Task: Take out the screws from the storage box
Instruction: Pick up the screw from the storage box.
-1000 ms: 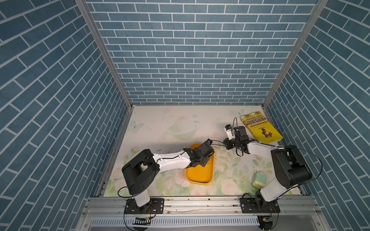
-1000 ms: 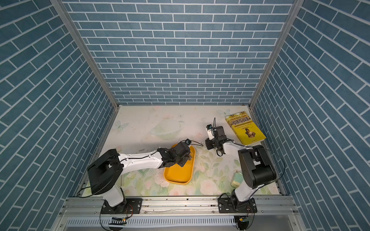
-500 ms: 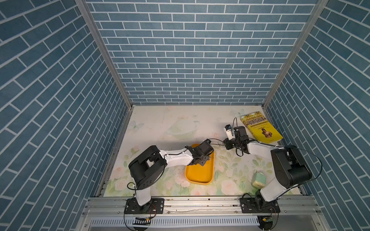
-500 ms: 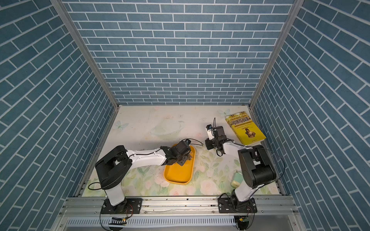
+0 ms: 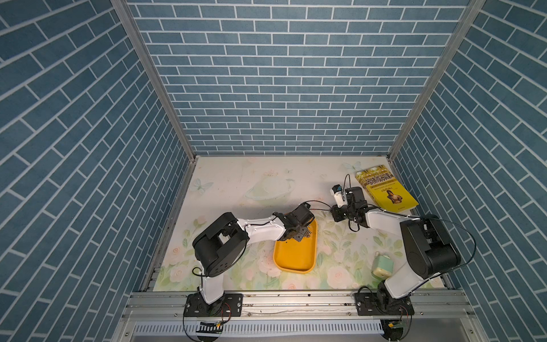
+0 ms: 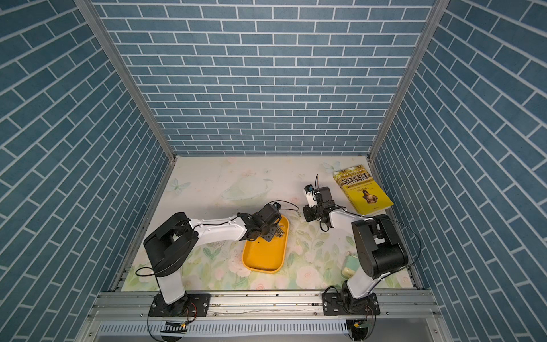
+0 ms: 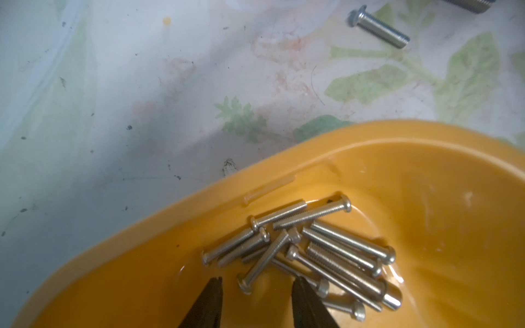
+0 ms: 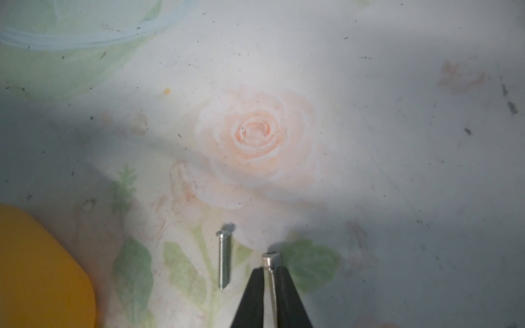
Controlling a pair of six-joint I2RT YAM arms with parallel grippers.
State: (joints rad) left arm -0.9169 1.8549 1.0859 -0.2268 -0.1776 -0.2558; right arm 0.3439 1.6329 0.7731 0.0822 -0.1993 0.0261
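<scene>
The screws (image 7: 306,252) lie in a loose, criss-crossed heap in one rounded corner of the yellow-orange storage box (image 7: 426,198). This is at the box's far end from the arm bases, on the side toward the right arm. The left gripper (image 7: 257,281) hangs just over the heap inside the box. Its jaws are apart, with the head of one screw lying in the gap. Whether the fingertips touch the pile cannot be told. Outside the box, over the floral mat (image 5: 251,183), the right gripper (image 8: 270,269) is clamped on a pinched screw (image 8: 272,259), whose head pokes out past the tips. A loose screw (image 8: 223,258) lies flat on the mat just beside it. Farther off, a yellow book (image 5: 386,192) sits by the right wall, and a pale green gadget (image 5: 383,265) stands near the right arm's base.
</scene>
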